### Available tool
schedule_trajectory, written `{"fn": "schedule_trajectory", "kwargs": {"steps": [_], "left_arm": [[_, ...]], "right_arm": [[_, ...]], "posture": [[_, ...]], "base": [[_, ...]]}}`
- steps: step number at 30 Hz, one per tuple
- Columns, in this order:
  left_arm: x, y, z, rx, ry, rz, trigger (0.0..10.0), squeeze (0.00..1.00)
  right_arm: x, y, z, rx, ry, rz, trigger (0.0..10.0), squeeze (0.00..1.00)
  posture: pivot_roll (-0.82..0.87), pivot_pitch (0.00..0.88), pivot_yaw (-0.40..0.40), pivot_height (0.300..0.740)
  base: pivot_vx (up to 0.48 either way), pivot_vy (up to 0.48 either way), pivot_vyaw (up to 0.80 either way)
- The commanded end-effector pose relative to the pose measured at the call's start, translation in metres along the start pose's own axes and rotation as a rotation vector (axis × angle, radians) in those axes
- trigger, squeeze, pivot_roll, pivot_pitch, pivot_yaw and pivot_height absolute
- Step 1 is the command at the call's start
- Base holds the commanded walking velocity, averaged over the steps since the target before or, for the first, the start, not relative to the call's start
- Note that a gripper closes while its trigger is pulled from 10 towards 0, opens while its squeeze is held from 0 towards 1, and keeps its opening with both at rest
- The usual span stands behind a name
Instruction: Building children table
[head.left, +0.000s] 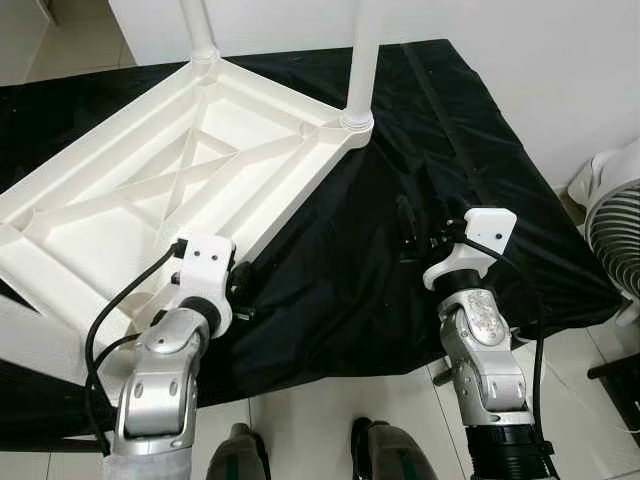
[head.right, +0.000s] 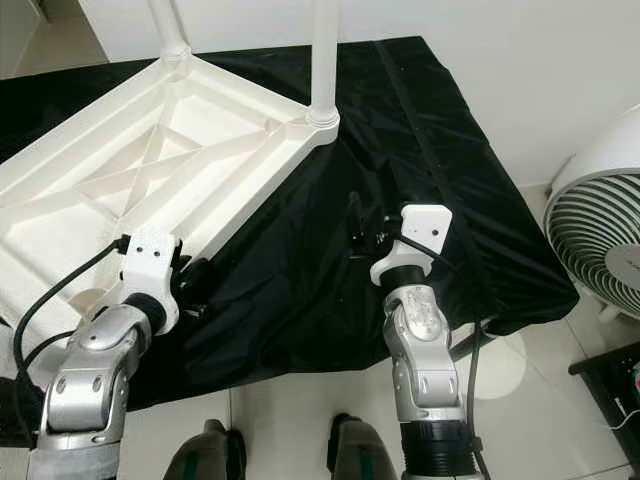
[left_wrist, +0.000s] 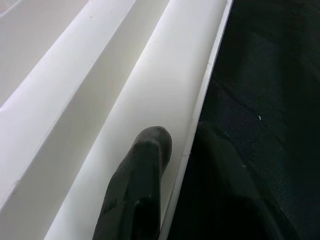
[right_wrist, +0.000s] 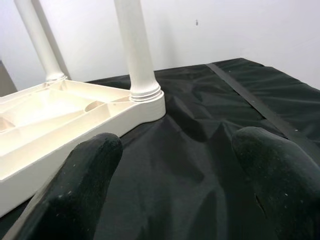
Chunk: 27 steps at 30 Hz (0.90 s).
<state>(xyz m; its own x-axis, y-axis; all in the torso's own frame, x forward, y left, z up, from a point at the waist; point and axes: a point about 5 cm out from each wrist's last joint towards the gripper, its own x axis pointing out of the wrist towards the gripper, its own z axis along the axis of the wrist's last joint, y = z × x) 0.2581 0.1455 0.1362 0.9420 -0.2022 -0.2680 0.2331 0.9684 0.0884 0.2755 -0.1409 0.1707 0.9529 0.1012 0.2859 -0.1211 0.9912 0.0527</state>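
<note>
I've got the black cloth covering the work surface, w/ the white table top lying upside down on it, ribs up, filling the 10 o'clock part of my head view. Two white legs stand upright in its far corners — one at 12, the other just left of it. A fan sits at 3 o'clock, off the cloth. Left gripper at 8 o'clock straddles the top's near rim: one finger inside the channel, other on the cloth side — clamped or not, can't tell. Right gripper at 2 o'clock hovers over bare cloth, fingers spread, holding nothing.
</note>
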Motion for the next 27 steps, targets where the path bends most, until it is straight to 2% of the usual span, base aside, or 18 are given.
{"fn": "schedule_trajectory", "kwargs": {"steps": [1,6,9,10,15,16,18,27], "left_arm": [[0.001,0.008,0.003,-0.001,-0.025,0.122,10.0,0.00],[0.002,0.008,0.007,0.013,-0.040,0.117,10.0,0.00],[0.005,0.007,0.010,-0.008,-0.056,0.099,10.0,0.00],[0.005,0.006,0.011,-0.012,-0.067,0.087,10.0,1.00],[0.005,0.005,0.015,0.014,-0.098,0.057,10.0,1.00],[0.002,0.003,0.018,0.049,-0.125,0.033,10.0,0.00],[-0.002,0.002,0.021,0.085,-0.156,-0.004,10.0,0.00],[-0.013,-0.004,0.023,0.111,-0.215,-0.088,10.0,0.00]], "right_arm": [[0.000,0.001,-0.003,0.000,0.005,0.001,10.0,0.00],[-0.001,0.001,-0.003,-0.001,0.001,-0.007,10.0,0.00],[-0.001,0.001,-0.003,-0.001,0.001,-0.011,10.0,0.00],[-0.001,0.001,-0.003,-0.001,0.001,-0.012,10.0,0.00],[-0.002,0.000,-0.003,-0.002,0.000,-0.015,10.0,0.00],[-0.002,0.000,-0.003,-0.003,0.000,-0.016,10.0,0.00],[-0.002,0.000,-0.003,-0.005,0.002,-0.017,10.0,0.00],[0.000,0.000,-0.004,-0.009,0.006,-0.011,10.0,0.00]], "posture": [[-0.01,0.112,0.046,0.740],[-0.01,0.111,0.053,0.740],[-0.01,0.111,0.055,0.740],[-0.01,0.111,0.056,0.740],[-0.01,0.112,0.053,0.740],[-0.01,0.113,0.053,0.740],[-0.01,0.114,0.051,0.740],[0.00,0.121,0.040,0.740]], "base": [[0.000,0.000,0.00],[0.000,0.000,0.00],[0.000,0.000,0.00],[0.000,0.000,0.00],[0.000,0.000,0.00],[0.000,0.000,0.00],[0.000,0.000,0.00],[0.000,0.000,0.00]]}}
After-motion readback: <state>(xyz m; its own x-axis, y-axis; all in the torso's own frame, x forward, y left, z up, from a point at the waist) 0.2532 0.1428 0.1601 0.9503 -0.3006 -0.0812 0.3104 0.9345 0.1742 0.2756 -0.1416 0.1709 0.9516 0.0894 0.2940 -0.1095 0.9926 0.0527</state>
